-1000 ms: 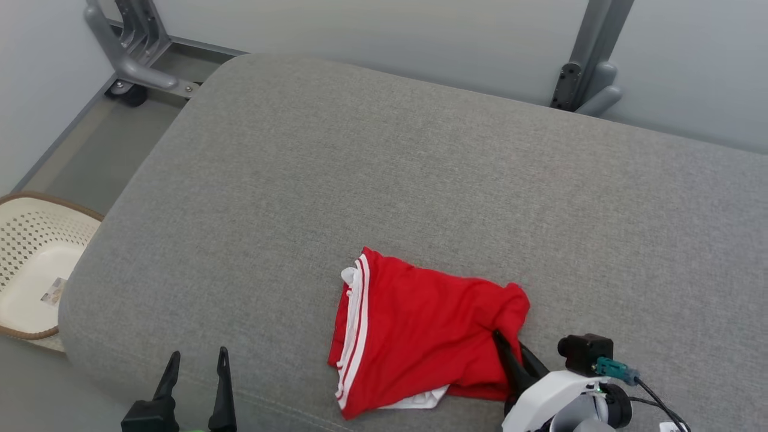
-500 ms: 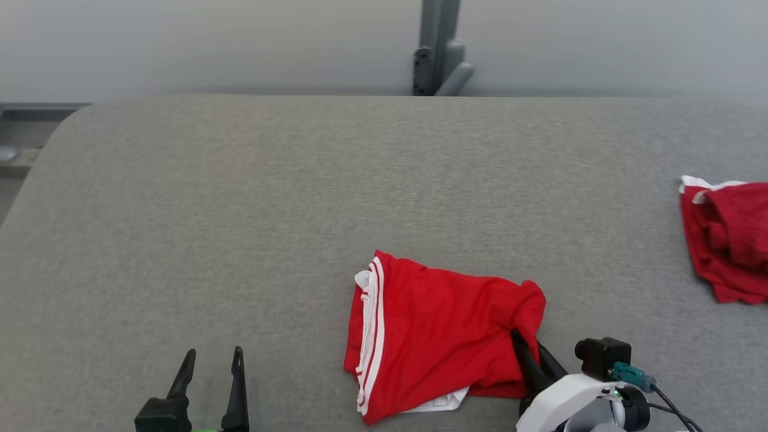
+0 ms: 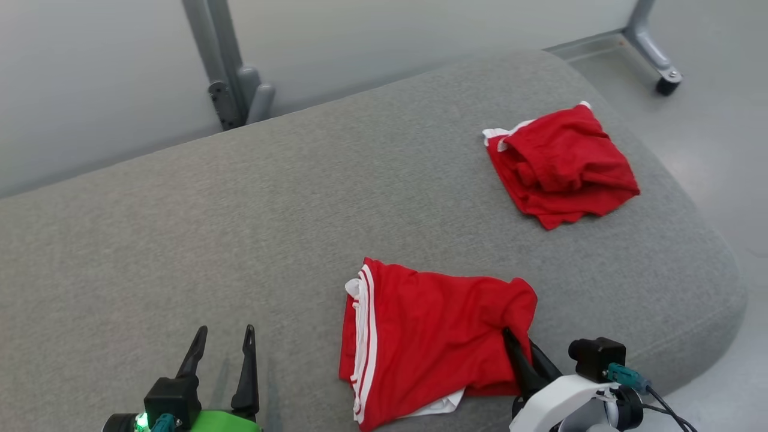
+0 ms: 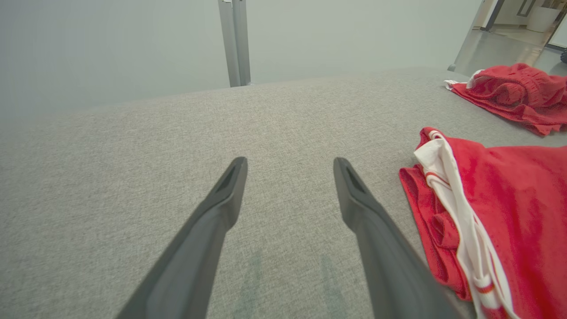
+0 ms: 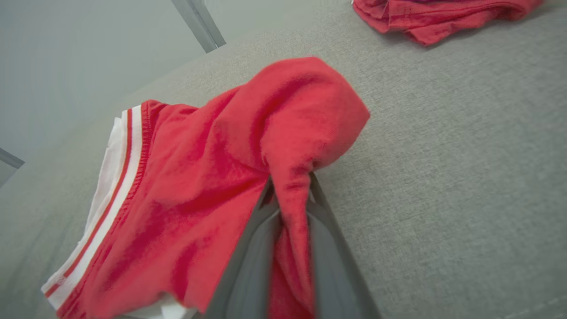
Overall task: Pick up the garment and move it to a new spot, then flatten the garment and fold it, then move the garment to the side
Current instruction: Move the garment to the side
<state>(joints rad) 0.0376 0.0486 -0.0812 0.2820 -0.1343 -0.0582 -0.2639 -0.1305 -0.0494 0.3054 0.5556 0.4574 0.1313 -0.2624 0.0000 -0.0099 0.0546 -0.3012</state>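
Head view has swung right, revealing a red bundle (image 3: 561, 159) near the right end of the cushion (image 3: 240, 228); my right gripper (image 3: 517, 341) pinches a corner of the garment (image 3: 432, 342), left gripper (image 3: 225, 329) wide, empty, bare cushion ahead

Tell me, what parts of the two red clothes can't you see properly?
- The near red garment: in the head view, its pinched corner hides behind the right jaws; in the left wrist view, the right edge cuts it off.
- The far red garment: in the right wrist view, the top edge cuts it off; it is crumpled, so its type is unclear.

Soft matt red cloth garment (image 3: 432, 342), coarse-woven grey fabric cushion (image 3: 210, 252), smooth grey metal post (image 3: 211, 42)
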